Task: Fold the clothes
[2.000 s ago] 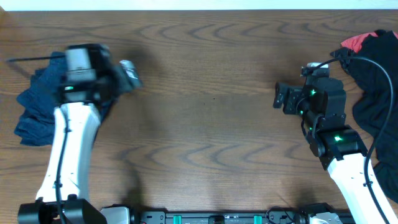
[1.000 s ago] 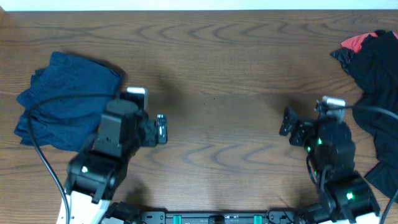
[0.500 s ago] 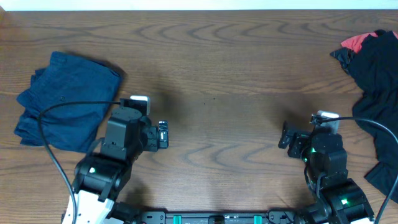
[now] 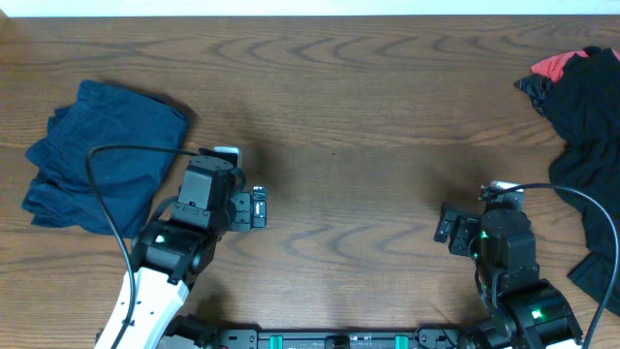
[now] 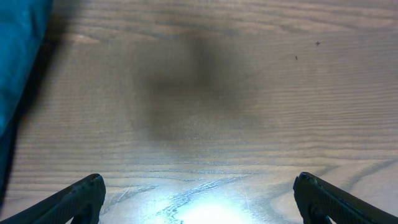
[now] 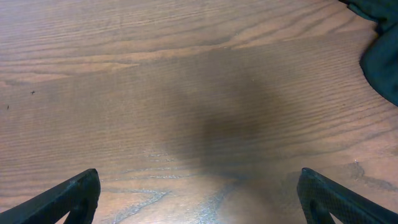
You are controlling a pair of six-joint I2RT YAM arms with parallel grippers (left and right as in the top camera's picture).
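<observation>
Between the two fingertips of the left gripper (image 5: pixel 198 186) only bare wood is visible. The jaws stand wide apart, one fingertip at each lower corner of the left wrist view, and grip nothing. In the overhead view the left gripper (image 4: pixel 257 207) points toward the middle of the table (image 4: pixel 339 97) and sits well above its surface.

The right gripper (image 6: pixel 199 177) is in the same condition: jaws spread wide, a fingertip at each lower corner of the right wrist view, with nothing held and plain wood between them. In the overhead view the right gripper (image 4: pixel 447 226) faces the left one across the bare centre of the table, well apart from it.

The blue shorts (image 4: pixel 102 155) lie in a rough, folded bundle at the left end of the table, just beyond the left arm and clear of its fingers. Their edge shows as a blue strip along the left border of the left wrist view (image 5: pixel 18 62).

The dark heap of clothes (image 4: pixel 586 145) lies crumpled at the right end of the table and runs off the right edge of the overhead view. A piece of red fabric (image 4: pixel 557 66) shows at its far corner. Part of this heap appears in the upper right corner of the right wrist view (image 6: pixel 382 62), apart from the right fingers.

A black cable (image 4: pixel 131 150) arcs from the left arm over the blue shorts.
</observation>
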